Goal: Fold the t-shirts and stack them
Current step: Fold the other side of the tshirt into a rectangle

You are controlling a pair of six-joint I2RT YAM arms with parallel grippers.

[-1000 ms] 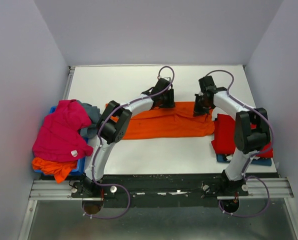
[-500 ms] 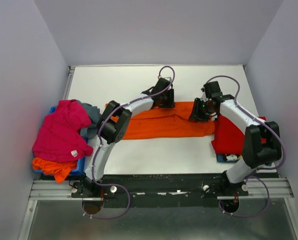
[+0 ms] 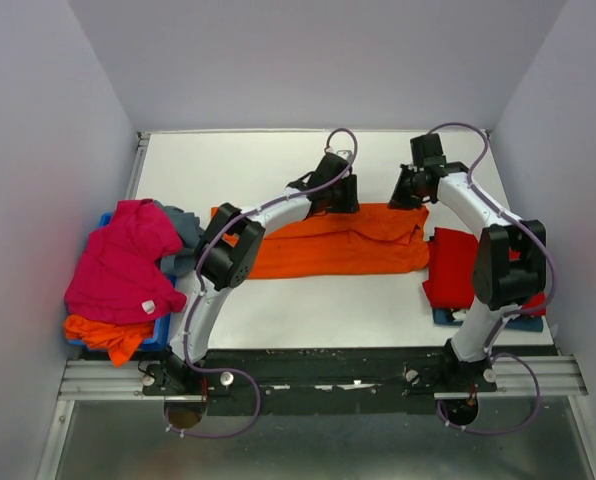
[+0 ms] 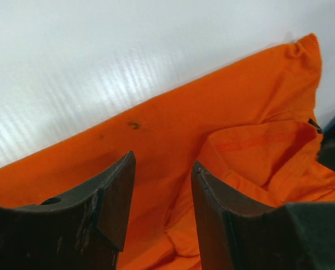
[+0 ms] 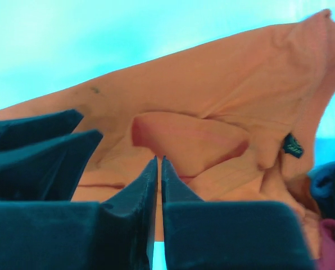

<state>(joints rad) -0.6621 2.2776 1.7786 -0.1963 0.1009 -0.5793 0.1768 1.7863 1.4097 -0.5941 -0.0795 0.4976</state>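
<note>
- A bright orange cloth t-shirt (image 3: 328,245) lies spread in a long band across the middle of the white tabletop (image 3: 248,160).
- The left tool (image 4: 163,160) sits released at the shirt's upper edge, centre of the overhead view, its fingers apart above the orange cloth.
- The right tool (image 5: 158,158), at the shirt's upper right, is clenched to a thin slit at a raised fold; whether cloth is pinched I cannot tell.
- A folded red cloth t-shirt (image 3: 453,265) lies at the right edge.
- A crumpled magenta pink t-shirt (image 3: 118,260) tops a heap at the left.
</note>
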